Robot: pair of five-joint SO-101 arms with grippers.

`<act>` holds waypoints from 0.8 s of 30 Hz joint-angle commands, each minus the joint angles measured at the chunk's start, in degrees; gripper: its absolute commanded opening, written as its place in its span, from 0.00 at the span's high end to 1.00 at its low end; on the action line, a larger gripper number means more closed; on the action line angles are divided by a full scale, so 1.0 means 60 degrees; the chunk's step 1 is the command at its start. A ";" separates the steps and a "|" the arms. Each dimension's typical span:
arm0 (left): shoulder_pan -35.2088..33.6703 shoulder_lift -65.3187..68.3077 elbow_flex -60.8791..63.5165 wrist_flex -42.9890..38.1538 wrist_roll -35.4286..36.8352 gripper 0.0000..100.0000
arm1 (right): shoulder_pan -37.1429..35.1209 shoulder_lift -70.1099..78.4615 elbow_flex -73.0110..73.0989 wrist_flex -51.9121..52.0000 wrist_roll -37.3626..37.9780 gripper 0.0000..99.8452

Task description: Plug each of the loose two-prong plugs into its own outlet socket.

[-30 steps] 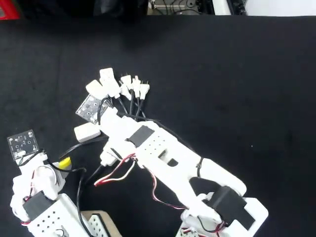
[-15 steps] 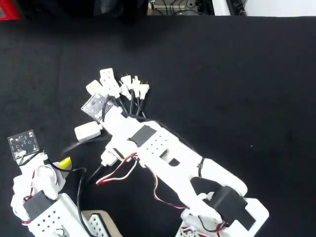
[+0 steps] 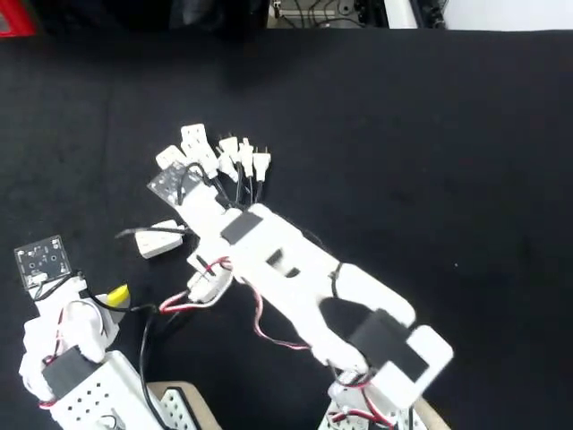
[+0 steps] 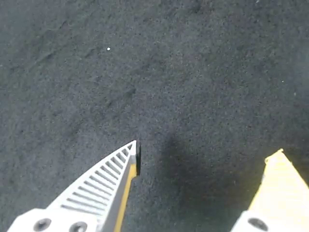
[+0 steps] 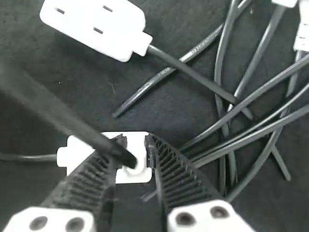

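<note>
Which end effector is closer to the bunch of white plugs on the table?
Right. The right end effector is beside the white plugs, closed just above one white connector. The left end effector hangs over bare black table, far from them.

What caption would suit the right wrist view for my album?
Right gripper above a white connector among tangled black cables, an outlet socket nearby.

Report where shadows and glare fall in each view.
High view: the white plugs glare against the black table, their detail washed out. Left wrist view: the open left end effector throws a soft dark shadow on the table. Right wrist view: even light, a faint sheen along the cables, and the outlet socket is bright white.
</note>
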 commanded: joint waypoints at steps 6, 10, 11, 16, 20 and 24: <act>0.0198 -0.0044 -0.0037 -0.0352 -0.0059 0.61 | -0.0220 0.0095 -0.0388 0.1099 -0.0015 0.99; 0.0198 -0.0044 -0.0037 -0.0366 -0.0059 0.61 | -0.0190 -0.0300 -0.0198 0.1114 -0.0015 0.85; 0.0198 -0.0044 -0.0037 -0.0366 -0.0059 0.61 | -0.0190 -0.0388 -0.0095 0.1084 -0.0088 0.81; 0.0198 -0.0044 -0.0037 -0.0366 -0.0059 0.60 | -0.0220 -0.0842 -0.0007 0.1070 -0.0044 0.69; 0.0198 -0.0044 -0.0037 -0.0366 -0.0059 0.60 | -0.0308 -0.1179 -0.0007 0.1040 -0.0249 0.69; 0.0198 -0.0044 -0.0007 -0.0366 -0.0059 0.60 | -0.0835 -0.1194 0.0022 0.0645 -0.1348 0.69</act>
